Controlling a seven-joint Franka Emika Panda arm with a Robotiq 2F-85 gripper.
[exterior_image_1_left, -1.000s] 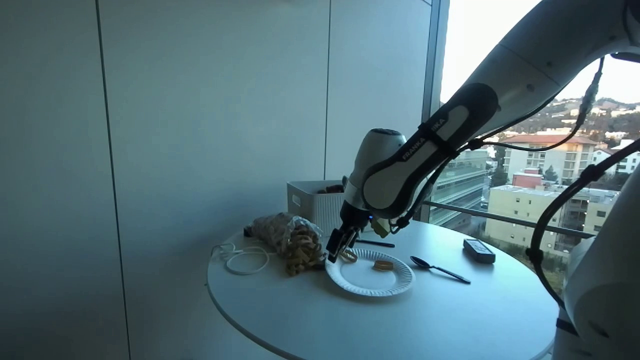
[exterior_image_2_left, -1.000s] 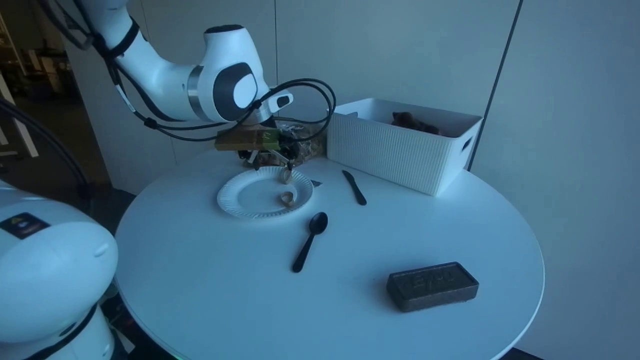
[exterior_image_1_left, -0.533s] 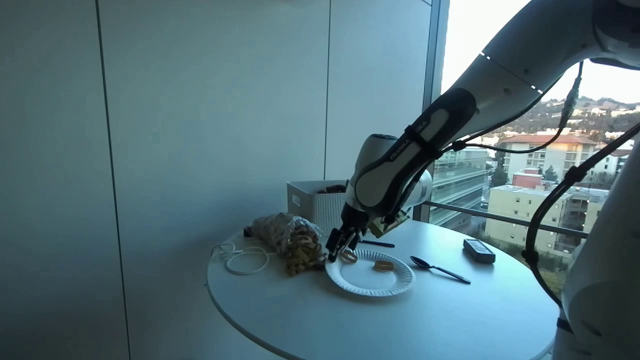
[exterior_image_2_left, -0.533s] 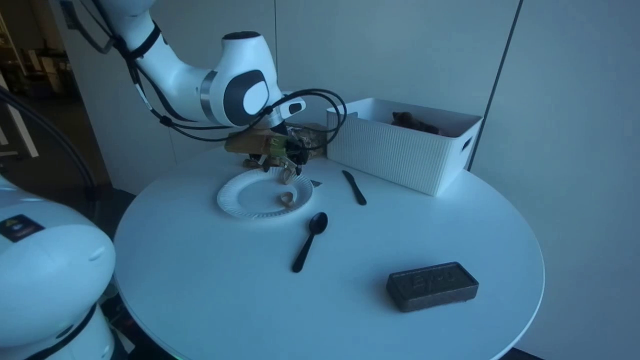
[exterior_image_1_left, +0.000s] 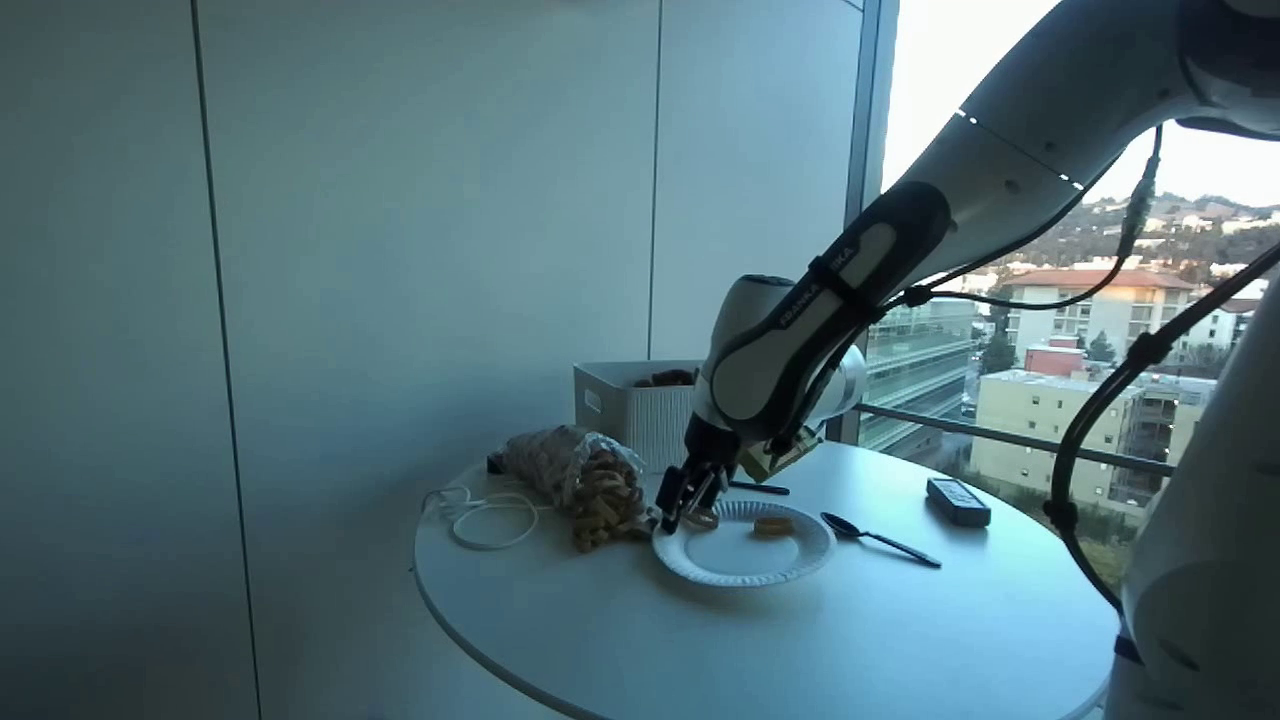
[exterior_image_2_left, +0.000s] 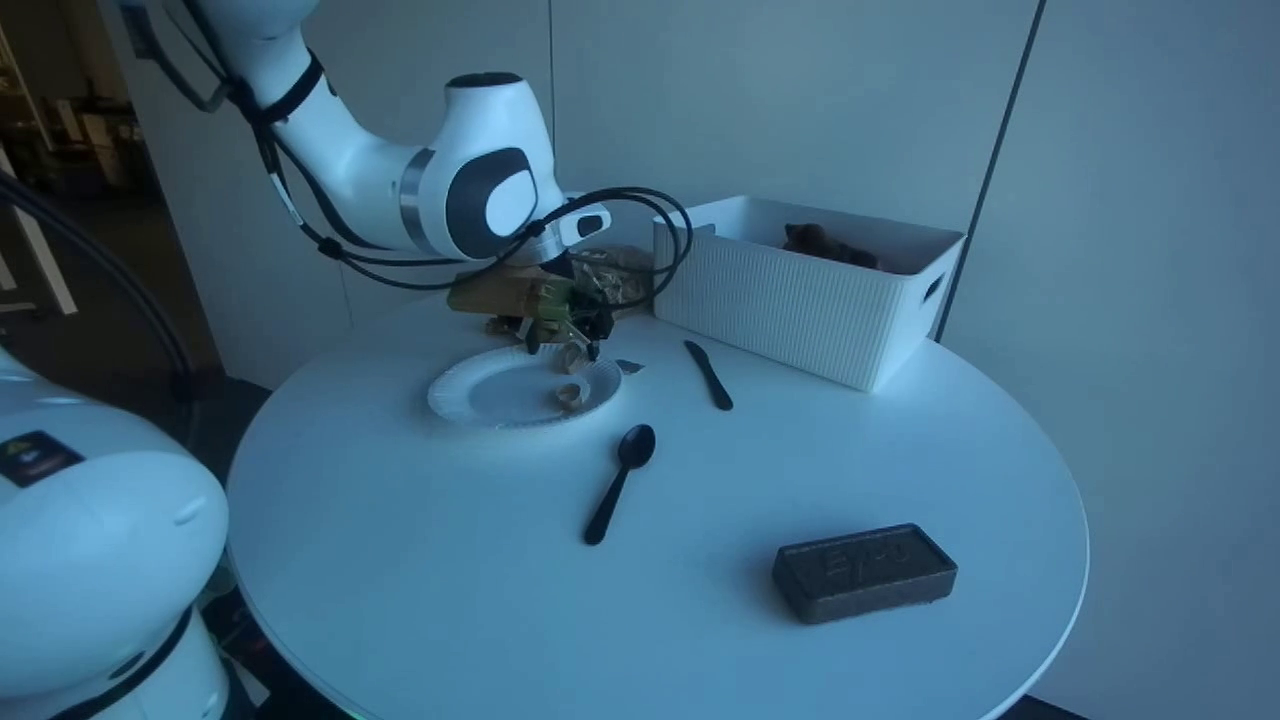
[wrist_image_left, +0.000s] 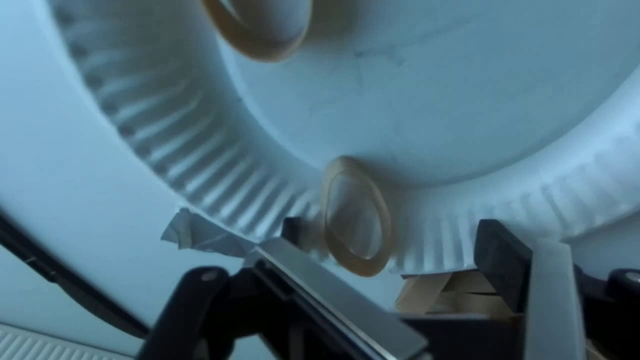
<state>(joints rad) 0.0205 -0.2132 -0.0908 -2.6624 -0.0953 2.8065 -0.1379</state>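
Tan loop: positioned at the lower centre of the wrist view, overlapping the fluted rim of the white paper plate. The hand enters from the bottom edge of the same view. Its jaws stand wide apart and grip nothing. The loop sits between the two black fingertips, closer to the one at the left of the frame; contact with that fingertip cannot be confirmed. In both exterior views, the hand angles downward at the upper edge of the plate.

A second tan loop rests on the plate at the top of the wrist view, left of centre, apart from the first. A grey scrap lies at the outer edge of the plate, left of the hand in that view.

The desk is round and white. In an exterior view, a clear bag lies left of the plate, with tan strips at its right end. A coiled white cable lies farther left.

In an exterior view, a black spoon lies diagonally near the centre. A black knife lies between the plate and a ribbed white bin at upper right. The bin contains a dark brown item. A dark rectangular block occupies the lower right.
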